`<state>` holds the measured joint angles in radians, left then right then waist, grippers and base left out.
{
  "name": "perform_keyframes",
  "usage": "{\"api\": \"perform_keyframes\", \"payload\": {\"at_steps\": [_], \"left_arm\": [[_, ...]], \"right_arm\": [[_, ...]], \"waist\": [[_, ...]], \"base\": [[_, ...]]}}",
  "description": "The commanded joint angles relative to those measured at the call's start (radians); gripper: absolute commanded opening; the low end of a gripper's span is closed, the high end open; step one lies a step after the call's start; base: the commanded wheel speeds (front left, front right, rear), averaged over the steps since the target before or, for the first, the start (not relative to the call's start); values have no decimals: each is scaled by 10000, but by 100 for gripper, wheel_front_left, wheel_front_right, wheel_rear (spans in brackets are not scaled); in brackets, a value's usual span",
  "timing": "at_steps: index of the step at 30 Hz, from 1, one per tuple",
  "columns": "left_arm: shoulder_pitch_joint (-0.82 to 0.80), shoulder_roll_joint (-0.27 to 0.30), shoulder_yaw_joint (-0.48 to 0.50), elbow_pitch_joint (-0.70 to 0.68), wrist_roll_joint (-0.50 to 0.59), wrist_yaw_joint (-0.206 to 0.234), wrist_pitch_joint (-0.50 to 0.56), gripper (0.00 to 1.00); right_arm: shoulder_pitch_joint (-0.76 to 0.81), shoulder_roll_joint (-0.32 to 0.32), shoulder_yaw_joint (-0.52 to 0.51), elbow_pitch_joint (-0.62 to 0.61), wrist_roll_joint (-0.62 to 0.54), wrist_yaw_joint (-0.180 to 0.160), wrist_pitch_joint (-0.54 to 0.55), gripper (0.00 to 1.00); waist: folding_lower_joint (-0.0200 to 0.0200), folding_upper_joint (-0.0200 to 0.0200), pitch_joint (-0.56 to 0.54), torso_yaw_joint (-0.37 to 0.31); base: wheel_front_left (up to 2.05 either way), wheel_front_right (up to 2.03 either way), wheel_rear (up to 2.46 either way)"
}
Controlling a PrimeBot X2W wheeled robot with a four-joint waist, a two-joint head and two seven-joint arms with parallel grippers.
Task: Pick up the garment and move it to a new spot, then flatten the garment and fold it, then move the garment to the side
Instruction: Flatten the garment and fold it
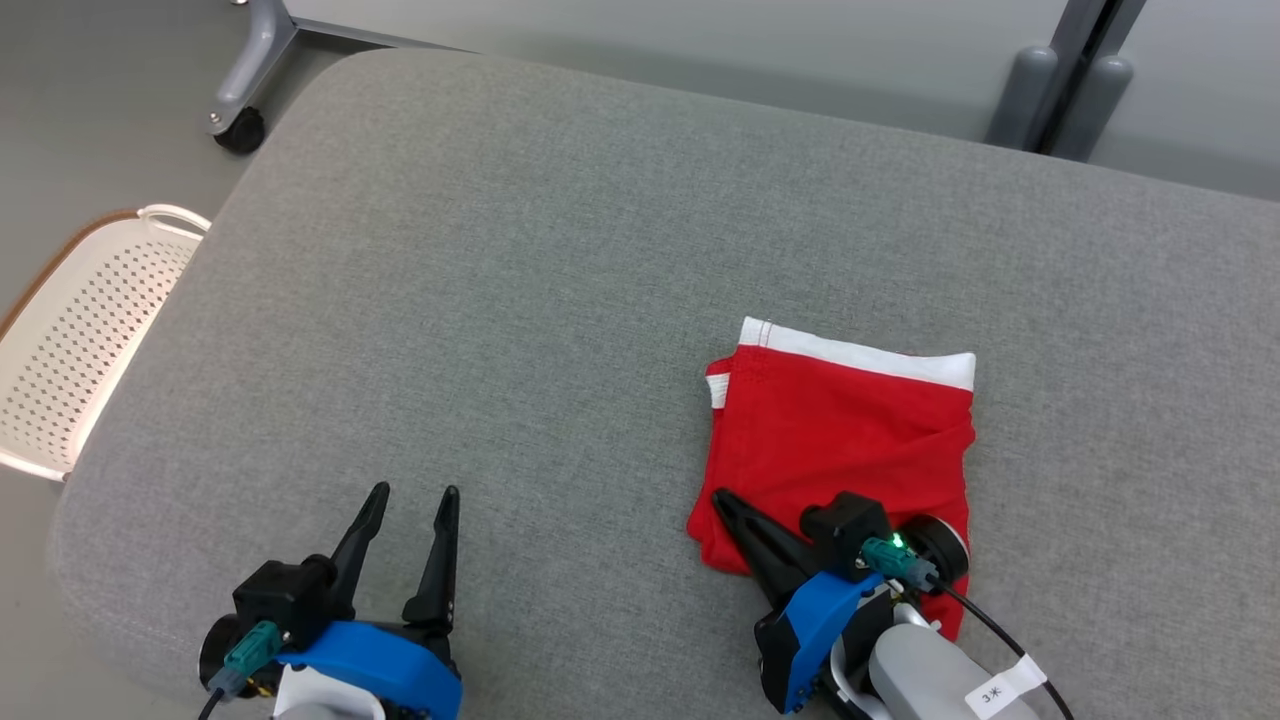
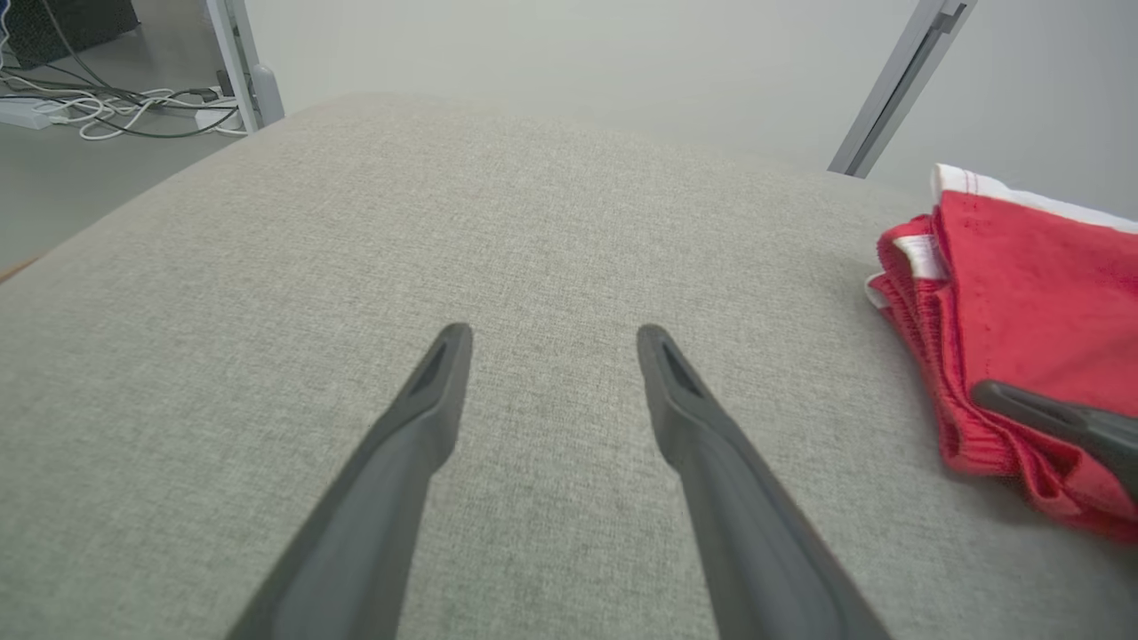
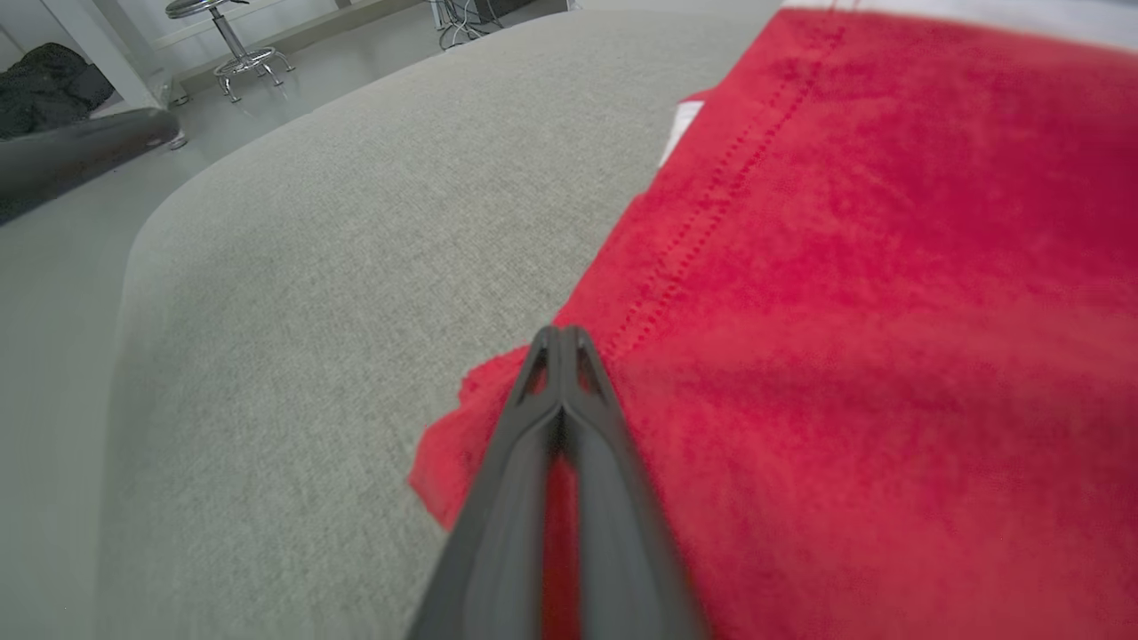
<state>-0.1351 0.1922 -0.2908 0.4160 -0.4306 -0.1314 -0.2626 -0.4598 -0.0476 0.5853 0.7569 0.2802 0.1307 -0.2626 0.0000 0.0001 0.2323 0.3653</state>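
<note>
The garment [image 1: 840,430] is a red piece with a white band, folded into a rough square on the right half of the grey padded table [image 1: 500,300]. My right gripper [image 1: 722,498] is shut, and its joined fingers lie on top of the garment's near left corner [image 3: 498,400]. In the right wrist view the right gripper [image 3: 560,331] has its tips pressed together over the red cloth [image 3: 845,267], with no fabric visibly pinched between them. My left gripper [image 1: 415,492] stands open and empty over bare table at the near left. In the left wrist view the left gripper [image 2: 554,333] points across the table, with the garment [image 2: 1022,302] off to its right.
A white perforated basket [image 1: 70,350] sits beyond the table's left edge. A wheeled metal leg [image 1: 245,100] stands past the far left corner. Grey posts [image 1: 1070,90] rise behind the far edge. Cables [image 2: 107,107] lie on the floor.
</note>
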Motion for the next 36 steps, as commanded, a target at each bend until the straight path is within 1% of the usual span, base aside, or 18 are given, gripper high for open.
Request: {"api": "perform_keyframes", "payload": {"at_steps": [1,7,10,12,14,15,17,19,23,24,25,26,29,31,36], "left_arm": [[-205,30,-1,-79,-42,16,-23,100],[-326,125,-90,-233,-139,16,-23,100],[-294,163,-44,-277,-158,16,-23,100],[-213,174,29,-318,-121,16,-23,100],[-75,174,73,-338,-39,16,-23,100],[5,167,129,-339,28,16,-23,100],[152,88,265,-337,116,16,-23,100],[272,10,404,-342,242,16,-23,100],[578,-197,718,-288,514,16,-23,100],[637,-241,792,-265,590,16,-23,100],[698,-275,855,-230,669,16,-24,100],[752,-322,980,-208,738,16,-23,100],[930,-425,1226,-111,1008,16,-23,100],[1043,-502,1497,-97,1115,16,-23,100],[1348,-628,1976,-33,1364,16,-23,100]], "right_arm": [[49,-60,106,92,-11,1,-28,0],[-144,-62,581,298,139,1,-6,0],[-238,-74,335,147,143,-1,-8,0],[-219,-57,68,-238,113,1,-17,0],[-28,-62,-461,-705,145,1,-17,0],[145,-59,-750,-957,137,1,-15,10],[498,-60,-1312,-1356,61,1,-15,0],[795,-60,-1978,-1715,120,1,-17,0],[1477,-57,-3294,-2163,-265,3,-17,0],[1663,-56,-3623,-2206,-375,1,-17,3],[1872,-52,-3996,-2233,-477,1,-15,65],[2026,-51,-4231,-2284,-596,1,-15,100],[2403,-42,-4842,-2338,-1139,1,-17,100],[2662,-43,-5093,-2332,-1274,1,-17,100],[3169,-42,-5497,-2384,-1231,1,-17,100]], "waist": [[0,-1,17,-25],[0,-1,103,-174],[0,-1,24,-324],[0,-1,-116,-498],[0,-1,-331,-704],[0,-1,-468,-833],[0,-1,-763,-1136],[0,-1,-1027,-1458],[0,-1,-1533,-2175],[0,-1,-1638,-2344],[0,-1,-1730,-2505],[0,-1,-1826,-2683],[0,-1,-1987,-3139],[0,-1,-2041,-3415],[0,-1,-2130,-3884]], "base": [[0,0,0],[0,0,0],[0,0,0],[0,0,0],[0,0,0],[0,0,0],[0,0,0],[0,0,0],[0,0,0],[0,0,0],[0,0,0],[0,0,0],[0,0,0],[0,0,0],[0,0,0]]}}
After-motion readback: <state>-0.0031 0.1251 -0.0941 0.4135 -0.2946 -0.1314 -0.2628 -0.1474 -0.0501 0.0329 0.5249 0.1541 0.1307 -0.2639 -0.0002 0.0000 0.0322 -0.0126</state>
